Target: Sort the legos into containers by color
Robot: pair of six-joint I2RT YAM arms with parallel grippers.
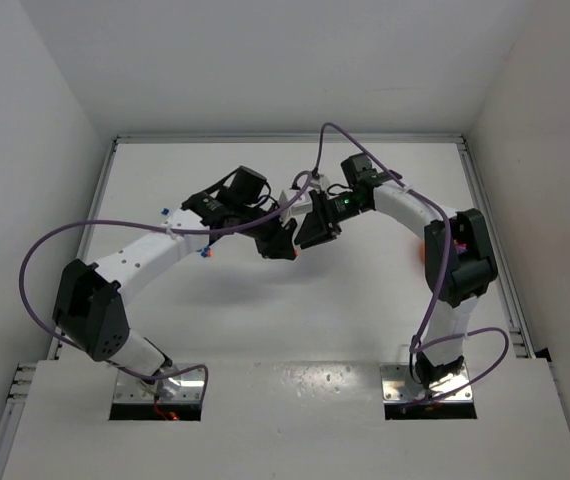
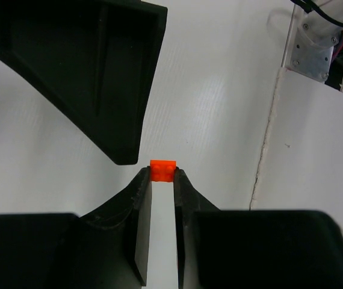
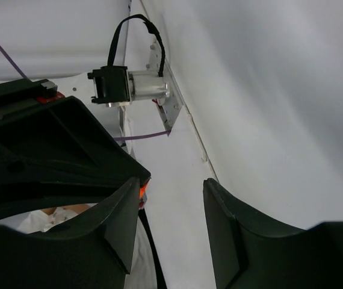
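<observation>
Bridging the left jaws' tips crosswise: orange lego (image 2: 162, 170).

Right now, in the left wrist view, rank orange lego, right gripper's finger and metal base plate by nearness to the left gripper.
1. Orange lego, in the left gripper.
2. Right gripper's finger, upper left.
3. Metal base plate, top right.

Bright, flat light from overhead here. The white tabletop (image 1: 365, 300) almost washes out, with just faint soft shadows under the arms (image 1: 155, 255). Top view's sharp. In the wrist views, the left gripper (image 2: 162, 179) up close goes near-black and slightly soft, though the orange lego (image 2: 162, 168) in it looks crisp.
</observation>
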